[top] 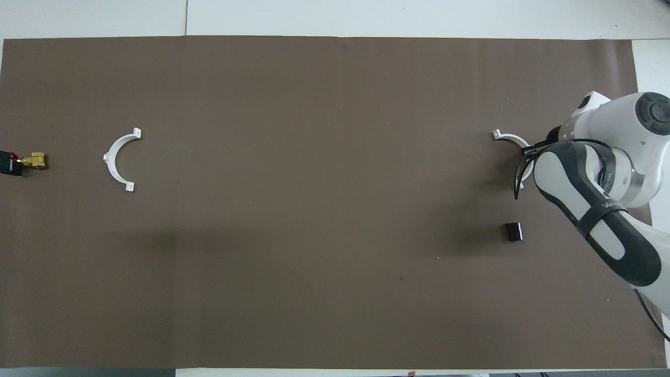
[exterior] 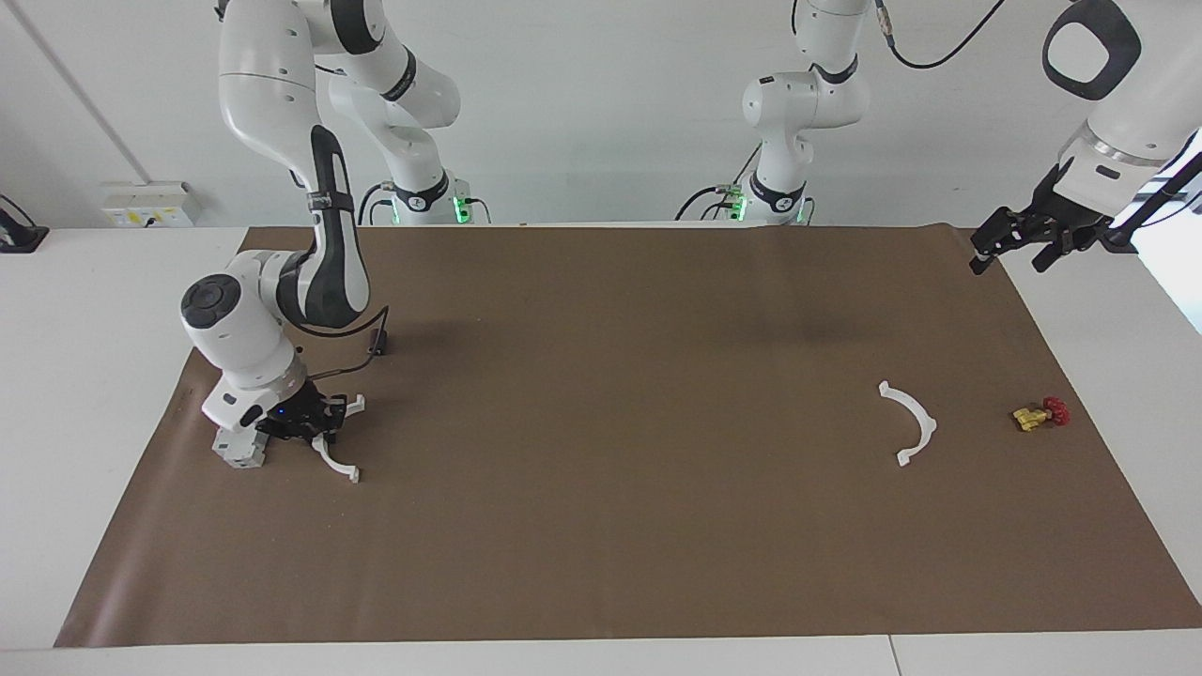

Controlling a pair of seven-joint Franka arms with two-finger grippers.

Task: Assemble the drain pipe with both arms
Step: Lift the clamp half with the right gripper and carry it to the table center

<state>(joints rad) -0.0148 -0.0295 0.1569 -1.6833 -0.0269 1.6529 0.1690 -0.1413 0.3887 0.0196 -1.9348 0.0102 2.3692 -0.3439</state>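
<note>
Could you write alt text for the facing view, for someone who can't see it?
The right gripper is shut on a white half-ring on the brown mat. A second half-ring lies beside a yellow valve; the left gripper waits, open.

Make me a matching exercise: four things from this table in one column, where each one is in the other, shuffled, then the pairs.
1. yellow valve
2. grey block
3. right gripper
4. left gripper

A. raised over the mat's corner, jaws open
B. shut on a white half-ring
C. on the mat beside the right gripper
D. on the mat at the left arm's end

Pairs: 1-D, 2-C, 3-B, 4-A
</note>
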